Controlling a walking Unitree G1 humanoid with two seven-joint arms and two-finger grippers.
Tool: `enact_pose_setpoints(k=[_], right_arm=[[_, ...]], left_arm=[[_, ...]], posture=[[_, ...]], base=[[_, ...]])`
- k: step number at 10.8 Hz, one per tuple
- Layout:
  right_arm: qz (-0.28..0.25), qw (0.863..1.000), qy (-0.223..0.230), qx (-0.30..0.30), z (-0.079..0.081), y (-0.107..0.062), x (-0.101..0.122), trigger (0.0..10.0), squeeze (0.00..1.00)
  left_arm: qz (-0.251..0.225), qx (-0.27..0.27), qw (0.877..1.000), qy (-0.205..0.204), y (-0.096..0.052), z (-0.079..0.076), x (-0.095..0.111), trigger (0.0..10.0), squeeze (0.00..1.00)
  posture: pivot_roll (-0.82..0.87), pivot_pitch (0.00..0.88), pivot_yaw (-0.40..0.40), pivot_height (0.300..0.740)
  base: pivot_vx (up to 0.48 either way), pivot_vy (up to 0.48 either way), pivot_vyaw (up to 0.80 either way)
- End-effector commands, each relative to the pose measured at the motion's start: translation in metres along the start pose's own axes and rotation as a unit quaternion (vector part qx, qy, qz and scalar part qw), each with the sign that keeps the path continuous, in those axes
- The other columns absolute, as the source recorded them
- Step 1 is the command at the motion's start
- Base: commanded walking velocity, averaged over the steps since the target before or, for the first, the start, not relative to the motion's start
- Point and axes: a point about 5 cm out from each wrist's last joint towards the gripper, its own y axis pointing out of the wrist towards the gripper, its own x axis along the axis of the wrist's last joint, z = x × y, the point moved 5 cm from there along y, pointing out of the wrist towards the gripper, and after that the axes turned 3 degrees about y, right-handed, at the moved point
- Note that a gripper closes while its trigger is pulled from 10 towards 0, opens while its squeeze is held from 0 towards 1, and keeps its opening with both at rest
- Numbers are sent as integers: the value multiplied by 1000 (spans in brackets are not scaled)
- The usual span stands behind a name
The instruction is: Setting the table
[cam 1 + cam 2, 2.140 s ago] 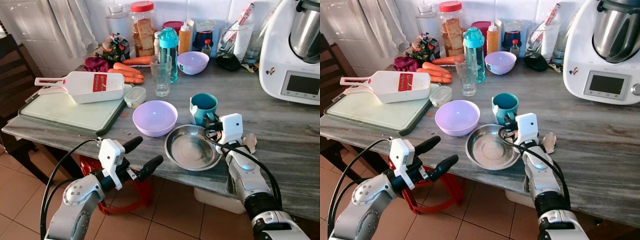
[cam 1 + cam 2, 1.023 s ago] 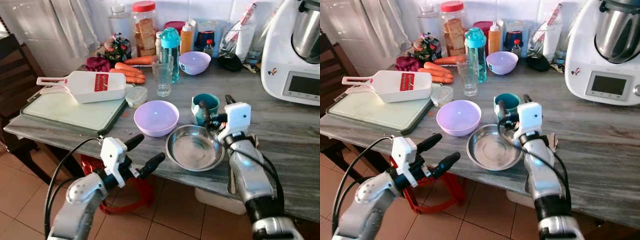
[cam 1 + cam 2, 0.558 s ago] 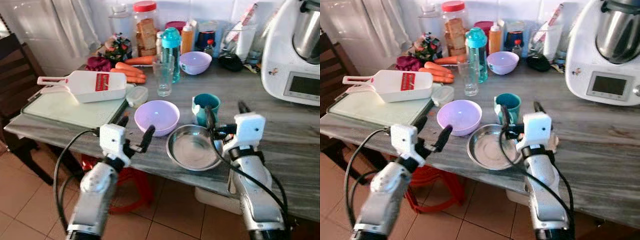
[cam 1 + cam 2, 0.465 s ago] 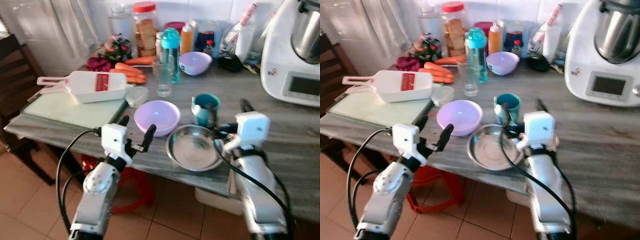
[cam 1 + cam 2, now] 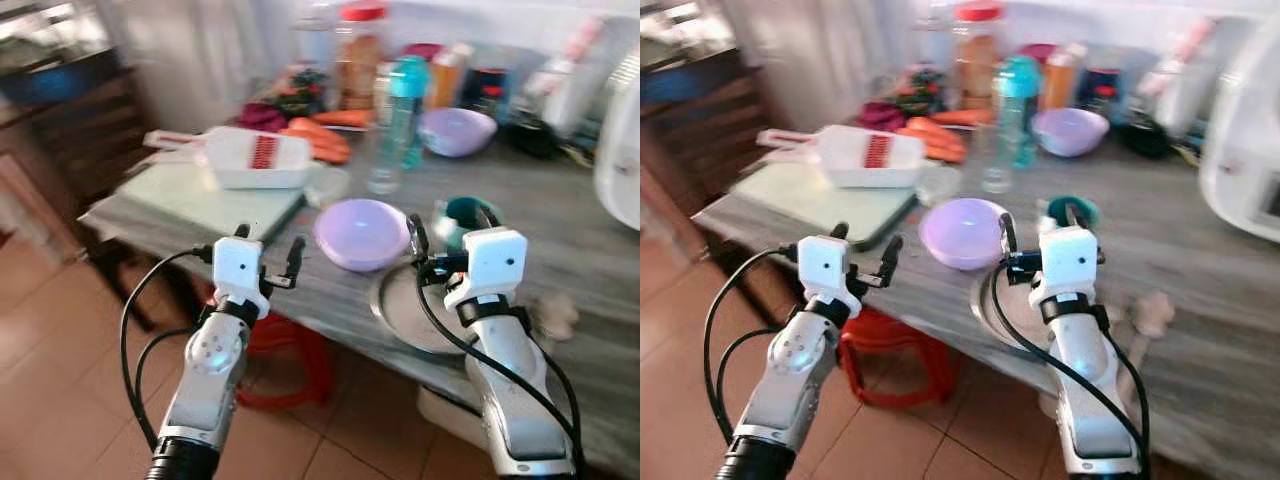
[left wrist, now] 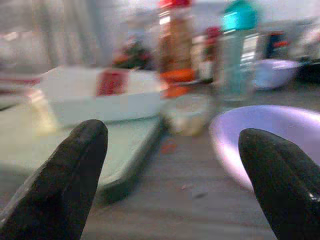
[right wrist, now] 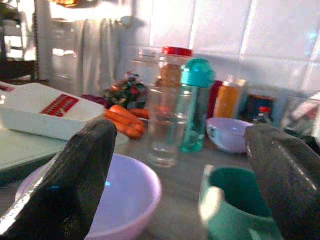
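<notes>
Grey stone counter [image 5: 330, 300] is crowded, and judging by it the table setting has barely begun. From the left: a white mandoline slicer [image 5: 258, 158] rests on a green cutting board [image 5: 190, 195]; the left gripper [image 5: 268, 252] hovers empty by the counter edge, fingers spread. A lilac bowl [image 5: 362, 233] sits just beside a steel plate [image 5: 400, 305] and teal mug [image 5: 455, 215] (all untouched); the right gripper [image 5: 1038, 222] hangs above the plate, spread and empty. Everything is left to carry.

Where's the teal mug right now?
In the head views the teal mug stands on the counter to the robot's right of centre, beside the near purple bowl, behind the steel dish and just beyond the right end effector.
</notes>
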Motion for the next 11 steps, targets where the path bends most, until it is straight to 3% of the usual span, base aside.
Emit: enact_pose_setpoints(k=[1, 2, 3, 5, 6, 11], right_arm=[[-8, 1000, 1, 7, 4, 2, 8, 10000, 0], [-7, 1000, 6, 8, 4, 3, 8, 10000, 0], [-7, 1000, 6, 15, 8, 4, 10, 10000, 0], [-3, 1000, 9, 21, 10, 6, 8, 10000, 0], [-3, 1000, 10, 23, 12, 7, 8, 10000, 0], [-5, 999, 8, 34, 15, 10, 8, 10000, 0]], left_arm=[[5, 27, 999, 20, 4, 11, 0, 10000, 0], [-6, 43, 998, 35, 5, 18, 3, 10000, 0], [-18, 97, 993, 70, 4, 41, 7, 10000, 0], [-6, 150, 982, 112, 3, 59, 6, 10000, 0], [2, 171, 979, 112, 1, 67, 2, 10000, 0], [1, 200, 971, 130, 1, 75, 0, 10000, 0]], posture=[[-12, 0, 77, 740], [-9, 0, 73, 740], [-6, 0, 67, 740], [6, 0, 62, 740], [10, 0, 61, 740], [15, 0, 55, 740]], base=[[0, 0, 800], [0, 0, 800], [0, 0, 800], [0, 0, 800], [0, 0, 800], [0, 0, 800]])
